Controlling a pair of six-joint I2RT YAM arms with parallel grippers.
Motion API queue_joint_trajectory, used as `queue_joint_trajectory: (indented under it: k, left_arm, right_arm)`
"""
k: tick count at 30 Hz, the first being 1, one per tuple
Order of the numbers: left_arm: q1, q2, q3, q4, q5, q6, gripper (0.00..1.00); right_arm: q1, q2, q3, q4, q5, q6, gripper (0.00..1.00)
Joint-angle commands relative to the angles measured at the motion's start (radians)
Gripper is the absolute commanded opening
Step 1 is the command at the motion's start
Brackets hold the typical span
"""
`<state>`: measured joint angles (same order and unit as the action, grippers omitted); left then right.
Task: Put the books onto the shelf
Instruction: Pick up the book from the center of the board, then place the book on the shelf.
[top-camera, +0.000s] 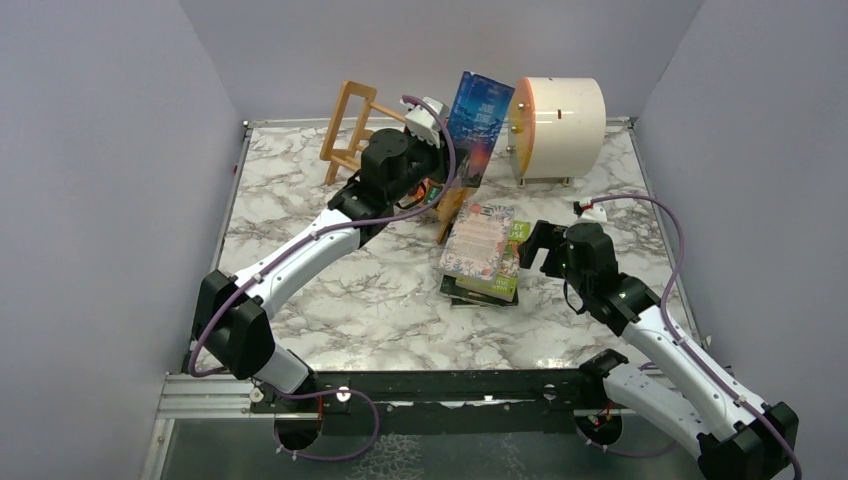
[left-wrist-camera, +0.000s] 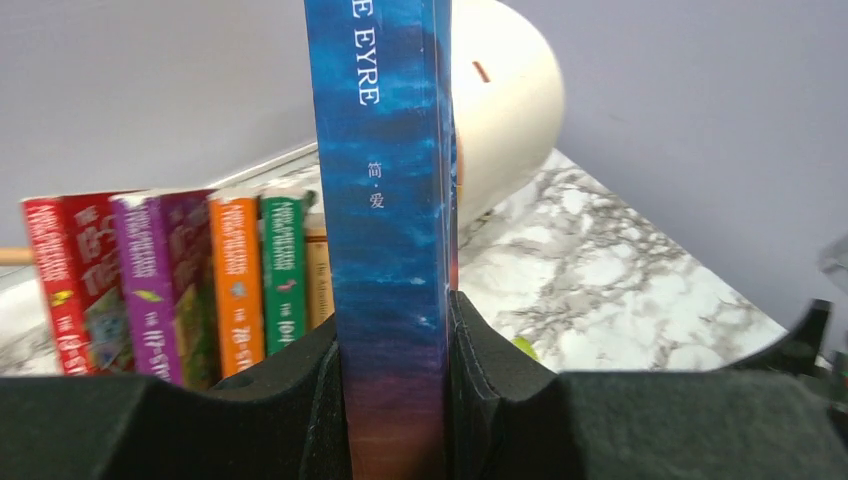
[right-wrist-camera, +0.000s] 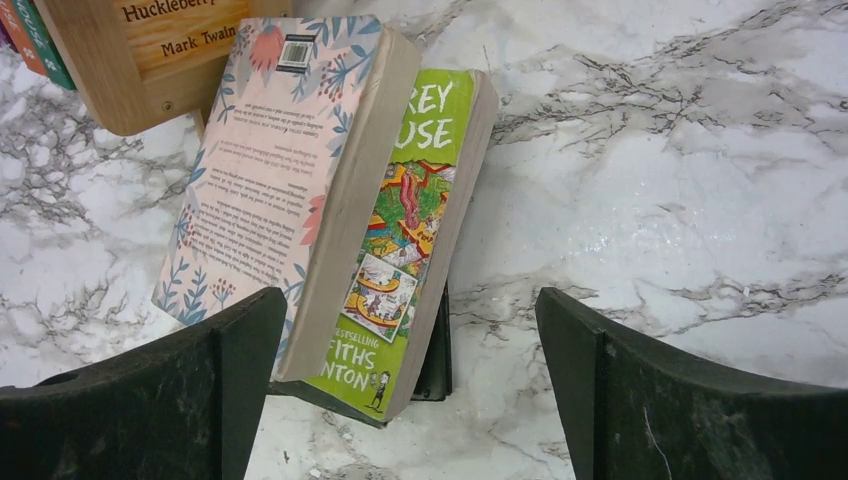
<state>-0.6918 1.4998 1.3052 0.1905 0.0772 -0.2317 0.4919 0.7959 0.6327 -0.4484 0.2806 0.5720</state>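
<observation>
Top external view, stock of the job as it lies: shelf at the far side of the marble table, its left end piece plain to see, its right part hidden behind the left arm. Shelved, per the left wrist view: row of upright spines in red, purple, orange and green, four in all. In transit: blue book, upright, spine clamped between the pads of the left gripper, raised over the shelf's right end. Outstanding: stack just in front of the shelf's right end, made up of floral book on top, green book under it and a dark book at the bottom. Right gripper hangs beside the stack's right edge, jaws wide apart and empty. Judged not yet past halfway, four volumes left to seat. Room: cream drum stands just beyond the shelf's right end, the free gap is at the shelf's left, beside the red spine; the left arm lies across the shelf's front; bare marble is open to the right of the stack
</observation>
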Motion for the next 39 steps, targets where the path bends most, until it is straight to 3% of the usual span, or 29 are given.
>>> queue_joint_trajectory:
  k: [1,16,26,32,39]
  left_arm:
    - [0.014,-0.054,0.043,0.098,0.005,0.028,0.00]
    - [0.083,-0.080,0.149,0.133,-0.062,0.150,0.00]
    - [0.290,-0.052,0.123,0.289,-0.119,0.244,0.00]
    - [0.445,0.039,0.140,0.358,-0.047,0.209,0.00]
    - [0.546,0.174,0.126,0.463,0.157,0.180,0.00]
  right_arm:
    - [0.008,-0.001,-0.017,0.018,0.014,-0.002,0.95]
    - [0.008,0.011,-0.028,0.040,-0.003,-0.014,0.95]
    - [0.008,0.023,-0.024,0.041,-0.003,-0.032,0.95]
    - [0.008,0.067,-0.010,0.056,-0.010,-0.038,0.95]
    - [0.008,0.125,0.007,0.073,-0.024,-0.040,0.95]
